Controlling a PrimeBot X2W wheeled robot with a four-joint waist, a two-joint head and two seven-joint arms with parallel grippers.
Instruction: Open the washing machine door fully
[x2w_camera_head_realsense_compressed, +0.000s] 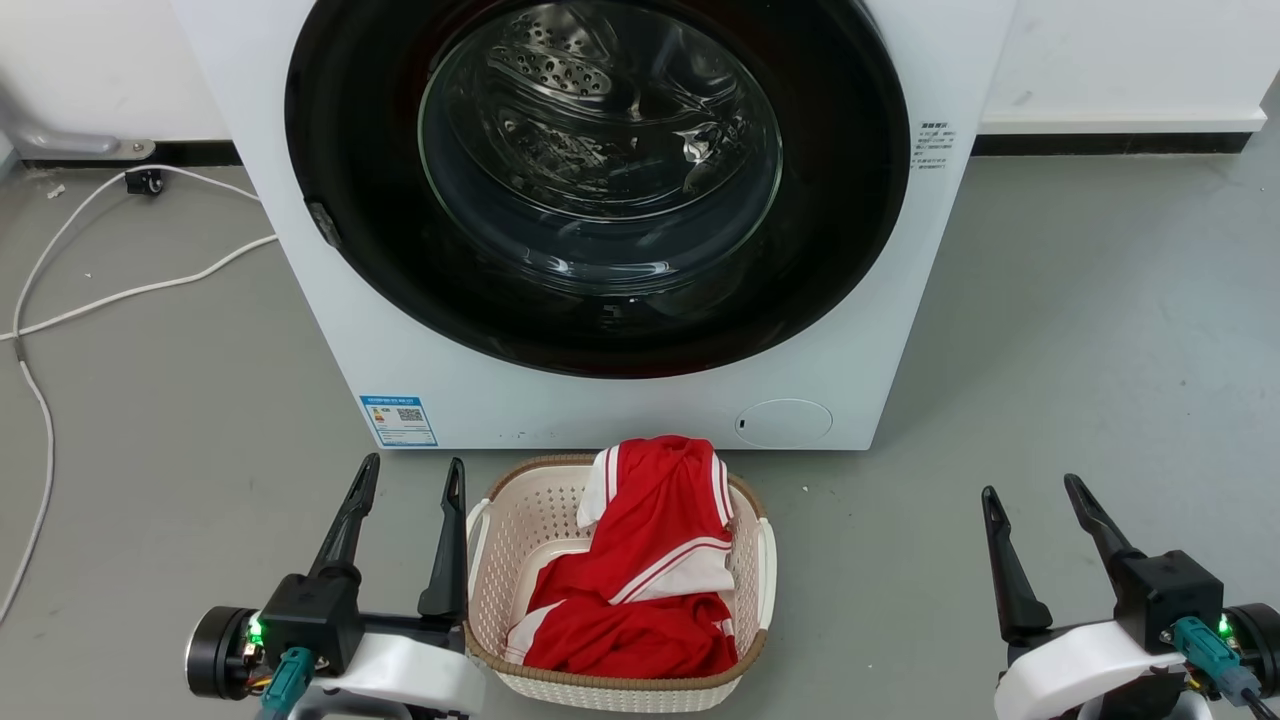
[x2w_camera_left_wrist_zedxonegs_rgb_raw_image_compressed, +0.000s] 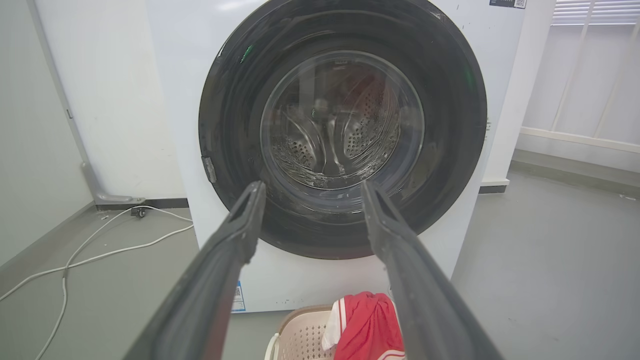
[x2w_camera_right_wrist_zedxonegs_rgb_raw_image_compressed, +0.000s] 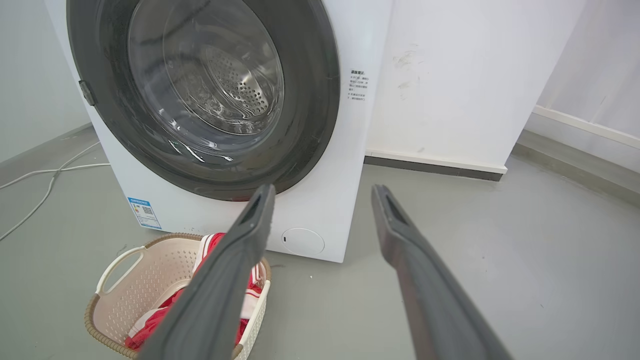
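A white front-loading washer (x2w_camera_head_realsense_compressed: 400, 380) is seen on a grey floor (x2w_camera_head_realsense_compressed: 1080, 330), backed against a white wall (x2w_camera_head_realsense_compressed: 1130, 50). The door (x2w_camera_head_realsense_compressed: 600, 180) is shut and set flush in the washer's front. It is made up of a wide glossy black rim around a bulging clear glass centre, through which the steel drum (x2w_camera_head_realsense_compressed: 560, 70) is seen. A small grey tab (x2w_camera_head_realsense_compressed: 322, 222) is set in the rim's left edge. This is judged to be the latch side, though no hinge can be made out.

The left gripper (x2w_camera_head_realsense_compressed: 412, 465) is held low at the lower left, and the right gripper (x2w_camera_head_realsense_compressed: 1030, 487) at the lower right. Both are well apart from the door. The jaws of each are spread wide and nothing is held in them.

The door is judged stiff and fairly heavy. Its rim is likely slippery under hard jaws, and the glass should not be struck. Hold is best taken at the left edge by the tab, where a jaw tip can be hooked behind the rim. A firm pull is probably needed to free the catch, then a lighter swing outward.

A pale basket (x2w_camera_head_realsense_compressed: 525, 540) with a red garment (x2w_camera_head_realsense_compressed: 650, 560) is placed on the floor just before the washer, below the door. A white cable (x2w_camera_head_realsense_compressed: 120, 295) is trailed over the floor to the left.
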